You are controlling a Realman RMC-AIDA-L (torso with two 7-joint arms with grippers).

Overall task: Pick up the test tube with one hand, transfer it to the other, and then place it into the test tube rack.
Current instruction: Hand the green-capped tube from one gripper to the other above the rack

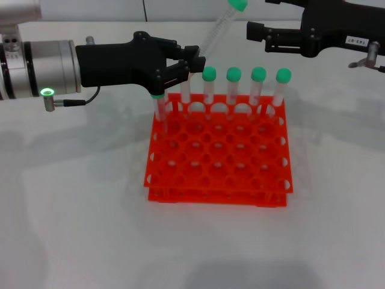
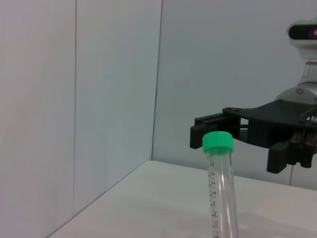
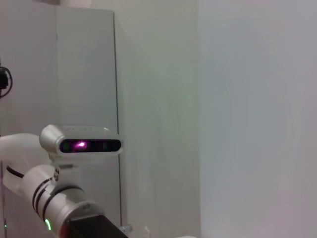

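Observation:
My left gripper [image 1: 194, 60] is shut on the lower end of a clear test tube [image 1: 218, 31], which tilts up and to the right with its green cap at the top. It is held above the back left corner of the orange test tube rack [image 1: 219, 174]. The tube also shows in the left wrist view [image 2: 221, 188]. My right gripper [image 1: 255, 33] is open at the upper right, its fingers pointing left, just right of the tube's cap and not touching it. It also shows beyond the tube in the left wrist view [image 2: 237, 148].
Several green-capped tubes [image 1: 258, 87] stand in the rack's back row, and one more [image 1: 158, 108] stands at its back left corner under my left gripper. The rack sits on a white table [image 1: 72, 211]. The right wrist view shows my left arm [image 3: 54, 198] and a wall.

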